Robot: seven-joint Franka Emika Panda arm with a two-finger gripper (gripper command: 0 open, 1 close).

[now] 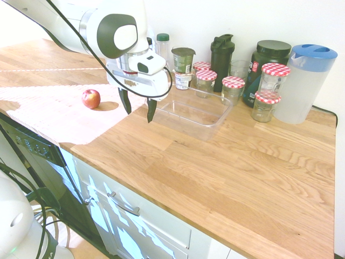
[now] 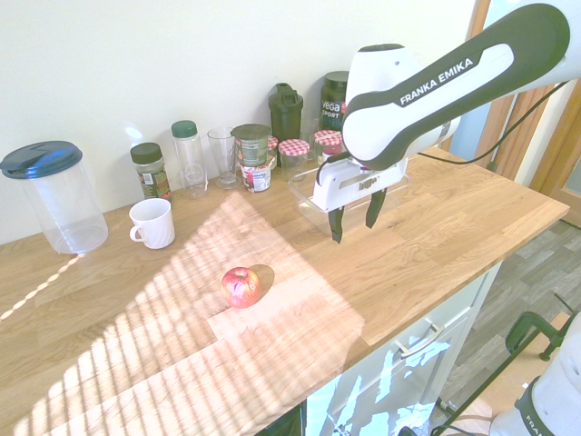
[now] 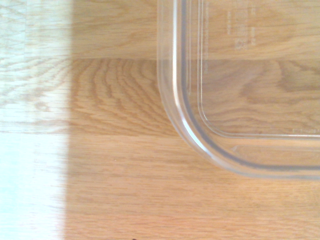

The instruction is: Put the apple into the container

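Observation:
A small red apple (image 1: 91,99) with yellowish patches lies alone on the sunlit part of the wooden counter, also seen from the other side (image 2: 241,286). The container (image 1: 214,123), a clear shallow plastic tub, stands empty in front of the jars. My gripper (image 1: 138,108) hangs open above the counter, just off the tub's corner on the apple's side, with nothing between its fingers (image 1: 151,110). In the second exterior view the gripper (image 2: 354,227) hides part of the tub (image 2: 302,188). The wrist view shows one rounded corner of the container (image 3: 186,127) over bare wood.
Behind the tub stand several jars with red-checked lids (image 1: 233,82), a dark shaker bottle (image 1: 221,54), a green tub (image 1: 268,56) and a clear pitcher with a blue lid (image 1: 304,81). A white mug (image 2: 152,222) and a glass (image 2: 221,154) sit near the wall. The counter's front edge (image 1: 135,178) runs close by.

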